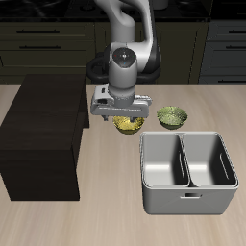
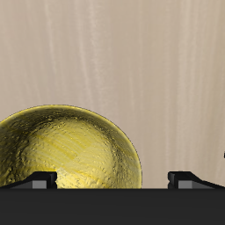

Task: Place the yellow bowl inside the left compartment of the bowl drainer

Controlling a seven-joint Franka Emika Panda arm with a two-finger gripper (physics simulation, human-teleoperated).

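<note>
The yellow bowl [image 1: 127, 125] [image 2: 70, 151] rests on the wooden table, mostly visible below my hand in the exterior view. My gripper [image 1: 123, 118] [image 2: 112, 180] hangs just above it and is open, its fingertips [image 2: 35, 180] spread wide. In the wrist view the bowl lies off-centre, with one finger over its inside and the other beyond its rim. Nothing is held. The bowl drainer [image 1: 168, 200], a light-grey tub with two wells, stands nearer the table's front edge, apart from the bowl. Both wells look empty.
An olive-green bowl [image 1: 172, 117] sits beside the yellow one, just behind the drainer. A large dark brown-black box [image 1: 43, 135] fills the table on the other side of my gripper. Dark cabinets run along the back.
</note>
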